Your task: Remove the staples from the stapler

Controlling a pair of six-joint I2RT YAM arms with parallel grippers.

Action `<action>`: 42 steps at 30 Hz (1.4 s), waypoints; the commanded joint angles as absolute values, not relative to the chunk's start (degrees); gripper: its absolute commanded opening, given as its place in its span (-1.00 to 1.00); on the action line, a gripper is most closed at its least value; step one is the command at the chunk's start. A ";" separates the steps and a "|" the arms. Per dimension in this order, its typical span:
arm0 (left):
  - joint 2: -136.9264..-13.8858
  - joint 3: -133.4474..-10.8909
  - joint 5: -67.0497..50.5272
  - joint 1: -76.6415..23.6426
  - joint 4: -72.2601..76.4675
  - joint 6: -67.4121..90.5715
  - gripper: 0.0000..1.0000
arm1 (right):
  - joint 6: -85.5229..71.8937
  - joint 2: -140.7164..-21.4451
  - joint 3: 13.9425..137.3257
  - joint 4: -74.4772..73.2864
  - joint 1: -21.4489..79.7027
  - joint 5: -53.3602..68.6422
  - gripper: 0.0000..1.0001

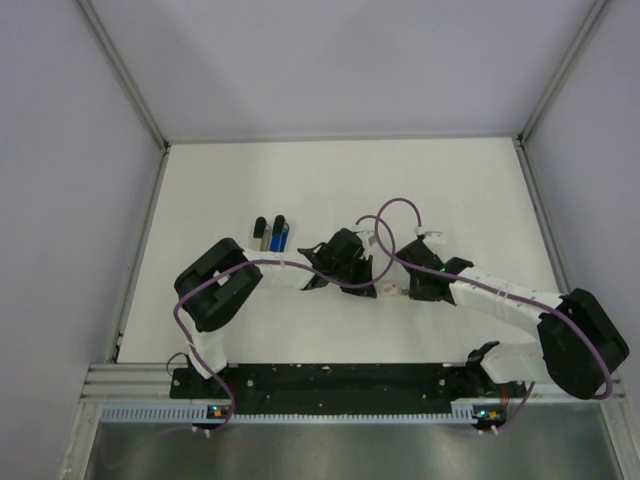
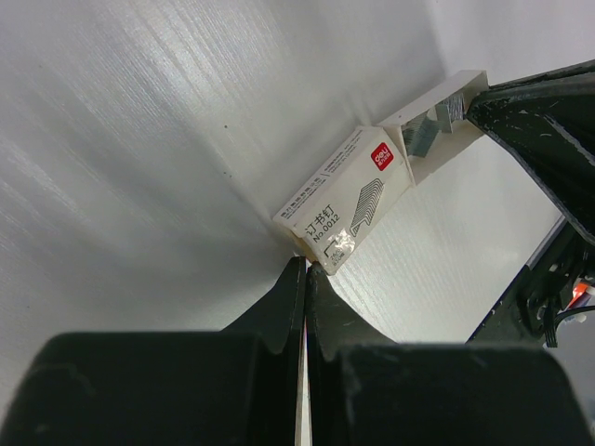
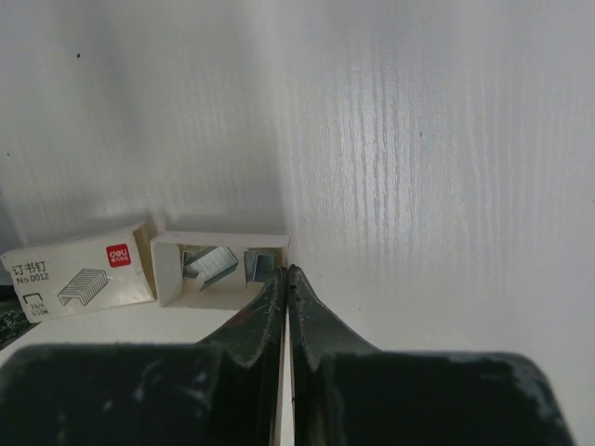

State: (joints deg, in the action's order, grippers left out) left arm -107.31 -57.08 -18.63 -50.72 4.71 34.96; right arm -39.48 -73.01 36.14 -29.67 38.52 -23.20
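Lying on the white table (image 1: 460, 190), the blue and black stapler (image 1: 279, 236) is sitting off to the left of both pincers, and nothing is touching it. Meanwhile the left gripper (image 2: 305, 269) is pressing its fingers together on the thin edge of the staple box sleeve (image 2: 346, 200), tips right at its near corner. Same deal for the right gripper (image 3: 286, 274): it's clamping down on the thin end wall of the slid-out tray (image 3: 167, 269), which is showing loose staples (image 3: 212, 263) inside.
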 commanded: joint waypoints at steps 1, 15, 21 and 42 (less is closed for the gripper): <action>-107.84 -58.18 -19.16 -51.06 5.01 34.54 -1.00 | -38.50 -72.07 38.32 -29.18 39.29 -25.93 -1.00; -107.67 -58.18 -18.98 -51.06 4.92 34.54 -1.00 | -38.15 -73.65 39.11 -27.95 39.29 -26.19 -1.00; -107.75 -58.18 -18.81 -51.06 4.92 34.54 -1.00 | -38.06 -74.27 39.38 -27.34 39.29 -25.40 -1.00; -108.10 -58.18 -18.81 -51.06 5.10 34.28 -1.00 | -36.83 -72.69 36.83 -26.19 39.73 -22.50 -1.00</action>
State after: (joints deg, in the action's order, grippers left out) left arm -107.37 -57.10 -18.70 -50.74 4.73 34.98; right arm -37.60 -74.26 36.86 -27.81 38.65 -22.94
